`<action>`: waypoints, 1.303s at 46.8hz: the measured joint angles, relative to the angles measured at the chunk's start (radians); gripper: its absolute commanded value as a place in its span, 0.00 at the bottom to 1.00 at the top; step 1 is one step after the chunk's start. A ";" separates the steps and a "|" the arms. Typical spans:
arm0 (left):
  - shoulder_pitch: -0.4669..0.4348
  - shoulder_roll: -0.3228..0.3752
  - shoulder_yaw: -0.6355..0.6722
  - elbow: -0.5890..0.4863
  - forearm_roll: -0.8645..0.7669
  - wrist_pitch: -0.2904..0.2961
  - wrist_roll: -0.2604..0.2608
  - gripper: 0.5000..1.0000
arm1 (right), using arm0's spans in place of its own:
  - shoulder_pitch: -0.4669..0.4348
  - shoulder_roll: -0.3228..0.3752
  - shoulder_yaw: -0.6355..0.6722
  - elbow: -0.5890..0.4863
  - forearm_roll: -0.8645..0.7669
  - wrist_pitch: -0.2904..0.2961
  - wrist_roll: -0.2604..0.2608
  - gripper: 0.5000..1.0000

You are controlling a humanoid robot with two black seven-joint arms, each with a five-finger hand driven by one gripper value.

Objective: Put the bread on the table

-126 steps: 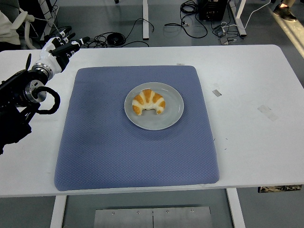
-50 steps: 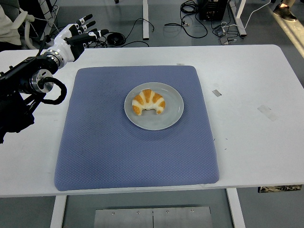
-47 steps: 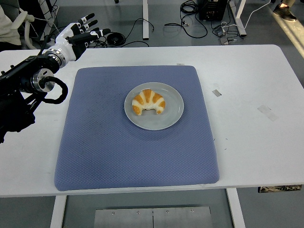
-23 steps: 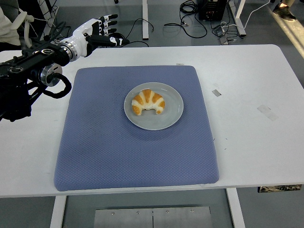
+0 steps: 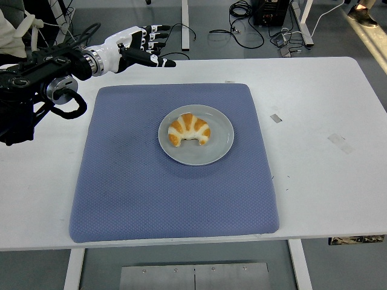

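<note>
A croissant-shaped bread [image 5: 189, 130] with orange and white stripes lies on a grey plate [image 5: 215, 151] in the middle of a blue mat [image 5: 145, 181]. My left hand [image 5: 148, 45] hovers over the table's far left, beyond the mat's far edge, up and to the left of the plate. Its fingers are spread and hold nothing. The black left arm [image 5: 36, 84] comes in from the left edge. The right arm is out of sight.
The white table [image 5: 320, 121] shows bare surface to the right of the mat, with small tape marks [image 5: 276, 118]. Cables and desk legs lie on the floor beyond the far edge. A person's sleeve shows at the top left corner.
My left hand has risen and swung to the right along the table's far edge, closer to the plate, with the fingers staying spread. The bread and plate have not moved.
</note>
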 measured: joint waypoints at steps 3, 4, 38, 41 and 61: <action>-0.008 0.000 0.002 0.001 0.000 -0.004 0.000 0.97 | 0.000 0.000 0.000 0.000 0.000 0.000 0.000 1.00; -0.008 0.000 0.002 0.001 0.000 -0.004 0.000 0.97 | 0.000 0.000 0.000 0.000 0.000 0.000 0.000 1.00; -0.045 0.000 0.145 -0.003 0.015 -0.047 0.010 0.97 | 0.000 0.000 0.000 0.000 0.000 0.000 0.000 1.00; -0.048 -0.002 0.156 -0.015 0.017 -0.047 0.012 0.97 | 0.000 0.000 0.000 0.000 0.000 0.000 0.000 1.00; -0.060 -0.006 0.164 -0.125 0.188 -0.039 0.031 0.96 | 0.000 0.000 0.000 0.000 0.000 0.000 0.000 1.00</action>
